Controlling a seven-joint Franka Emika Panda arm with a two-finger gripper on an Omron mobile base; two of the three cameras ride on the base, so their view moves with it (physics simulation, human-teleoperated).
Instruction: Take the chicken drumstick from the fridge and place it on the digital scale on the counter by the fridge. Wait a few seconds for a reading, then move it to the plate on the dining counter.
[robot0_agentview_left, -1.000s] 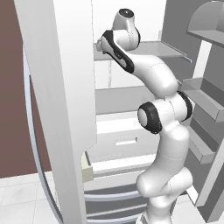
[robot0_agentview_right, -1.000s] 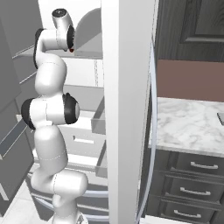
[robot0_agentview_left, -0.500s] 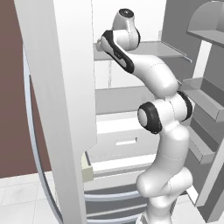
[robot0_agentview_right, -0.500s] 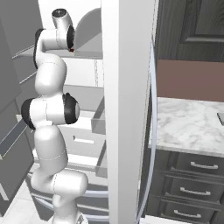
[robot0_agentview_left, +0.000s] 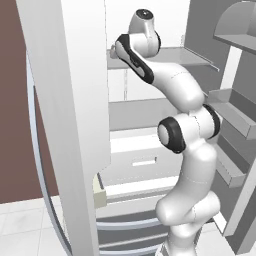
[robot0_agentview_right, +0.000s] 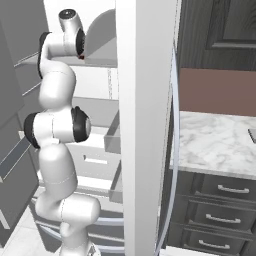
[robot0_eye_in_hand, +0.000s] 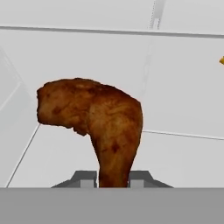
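In the hand view the chicken drumstick is dark reddish-brown, its thick end up and to the left. Its thin end runs down between my two dark fingertips. My gripper is shut on the drumstick's thin end, just above a white fridge shelf. In the base views my arm reaches high into the fridge at the upper shelf, and the hand is hidden behind the wrist and the door. A dark grey edge of the digital scale lies on the marble counter beside the fridge.
A yellow-orange bit of cheese peeks in at the hand view's right edge. The fridge's wide white door stands between my arm and the counter. Door racks are on the right, white drawers below, and dark drawers under the counter.
The arm holds the same pose in both base views. The gripper has closed over the last second.
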